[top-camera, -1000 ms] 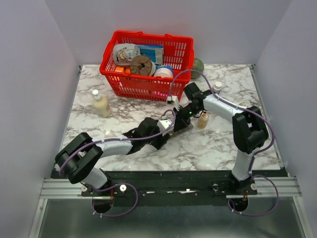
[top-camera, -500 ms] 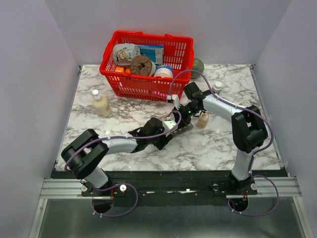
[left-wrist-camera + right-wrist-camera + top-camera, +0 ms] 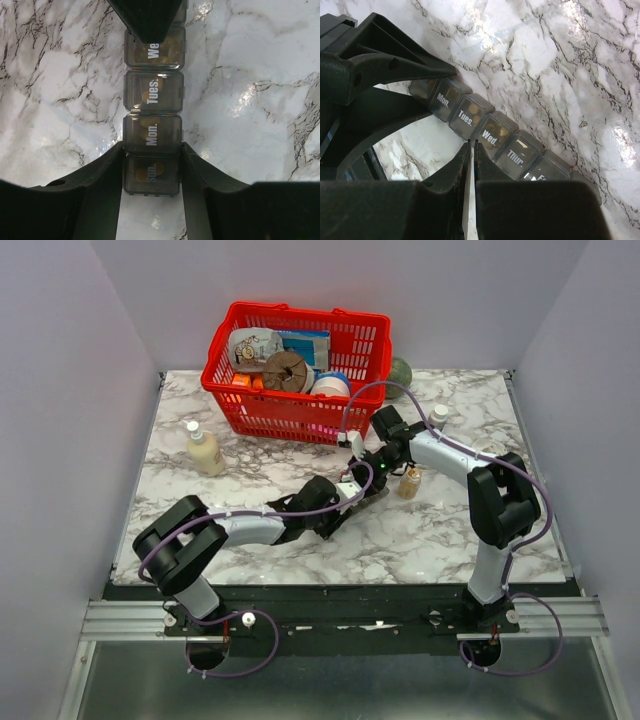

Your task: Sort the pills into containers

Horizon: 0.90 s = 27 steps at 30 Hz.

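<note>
The containers are one dark grey strip of day-labelled compartments (image 3: 153,95), lying on the marble with its lids closed. It also shows in the right wrist view (image 3: 492,132). Yellow pills (image 3: 142,175) show through the Sun, Mon, Tues and Wed lids. My left gripper (image 3: 152,146) is shut on the strip's Sun end, one finger against each side. My right gripper (image 3: 472,143) is shut and empty, its tips at the strip's edge between Tues and Wed. In the top view both grippers, left (image 3: 338,502) and right (image 3: 368,477), meet over the strip, which is mostly hidden there.
A small amber bottle (image 3: 408,482) stands just right of the grippers. A white-capped bottle (image 3: 437,415) is behind it and a cream bottle (image 3: 203,451) at the left. A red basket (image 3: 262,417) full of goods stands at the back, with a green round object (image 3: 401,371) beside it.
My left arm has moved slightly right and forward, closing its gripper around the strip's end. The right gripper has shifted only slightly.
</note>
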{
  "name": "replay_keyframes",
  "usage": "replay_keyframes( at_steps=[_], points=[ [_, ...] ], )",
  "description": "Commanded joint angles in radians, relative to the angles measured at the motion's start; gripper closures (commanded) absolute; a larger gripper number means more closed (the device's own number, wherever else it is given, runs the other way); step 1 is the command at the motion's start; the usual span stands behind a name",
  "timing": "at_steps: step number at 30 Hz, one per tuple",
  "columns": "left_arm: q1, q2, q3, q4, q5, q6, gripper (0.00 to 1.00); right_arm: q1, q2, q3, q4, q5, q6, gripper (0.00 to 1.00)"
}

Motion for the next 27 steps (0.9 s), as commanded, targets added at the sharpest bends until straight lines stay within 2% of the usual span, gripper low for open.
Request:
replay_keyframes(
  at_steps=[1,8,13,17,20,27],
  points=[
    [-0.005,0.025,0.021,-0.036,-0.022,-0.007,0.59,0.000,-0.024,-0.011,-0.016,0.003,-0.013,0.87],
    [-0.005,0.028,0.027,-0.048,-0.025,-0.008,0.60,0.003,0.049,-0.007,-0.042,0.023,-0.001,0.87],
    [-0.005,0.026,0.030,-0.053,-0.026,-0.008,0.60,0.008,0.132,0.015,-0.069,0.159,0.023,0.87],
    [-0.005,0.028,0.030,-0.054,-0.026,-0.010,0.60,0.008,0.177,0.023,-0.071,0.198,0.034,0.87],
    [-0.005,0.023,0.027,-0.051,-0.026,-0.010,0.60,0.009,0.148,0.029,-0.071,0.172,0.028,0.87],
    [-0.004,0.032,0.038,-0.060,-0.026,-0.010,0.60,0.006,-0.002,0.046,-0.094,-0.014,-0.039,0.87]
  ],
)
